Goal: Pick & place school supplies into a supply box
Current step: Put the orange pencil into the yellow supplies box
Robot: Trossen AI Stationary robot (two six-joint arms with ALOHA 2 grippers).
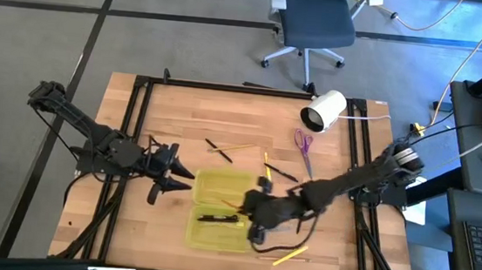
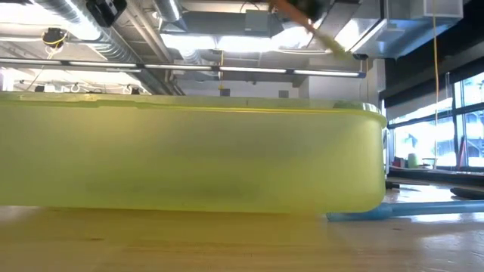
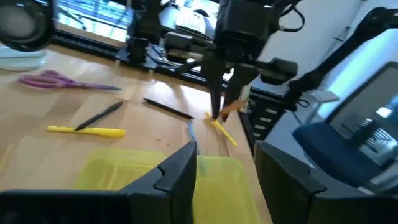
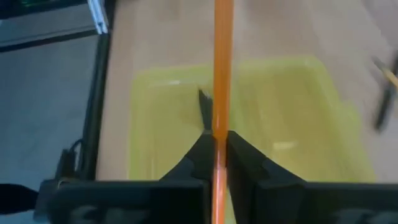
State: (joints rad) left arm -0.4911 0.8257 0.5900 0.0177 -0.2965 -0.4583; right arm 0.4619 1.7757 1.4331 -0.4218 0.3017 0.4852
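The translucent yellow-green plastic pencil case (image 1: 220, 209) sits open on the wooden counter (image 1: 119, 229), and most things here are placed off it. The right claw (image 4: 214, 142) hangs right over the case, clenched on a thin orange pen (image 4: 221, 74) that sticks straight out between its dark fingers (image 4: 242, 155) above the case's open tray. From above, that right claw (image 1: 256, 208) is at the case's right edge, with the arm stretching away to the right. One black pen (image 1: 221, 218) already lies inside the case's near half. The left claw (image 1: 171, 181) waits just off the case's left side, fingers spread apart and gripping nothing; its wrist camera shows the gap between the two dark fingers (image 3: 180, 171) with the case behind. Loose stuff around the case: a yellow pencil (image 1: 290, 256) on the counter off its near-right corner, another yellow pencil (image 1: 238, 146) and a black pen (image 1: 219, 151) beyond its far side, a further black pen (image 1: 285, 172) off its far-right corner, and the small purple-handled scissors (image 1: 304, 149) farther out past that. A white cylinder (image 1: 325, 110) lies well beyond the scissors near the counter's far edge. In the low view the case's wall (image 2: 189, 159) fills most of the picture, with a blue pen (image 2: 401, 210) lying flat just beside its right end.
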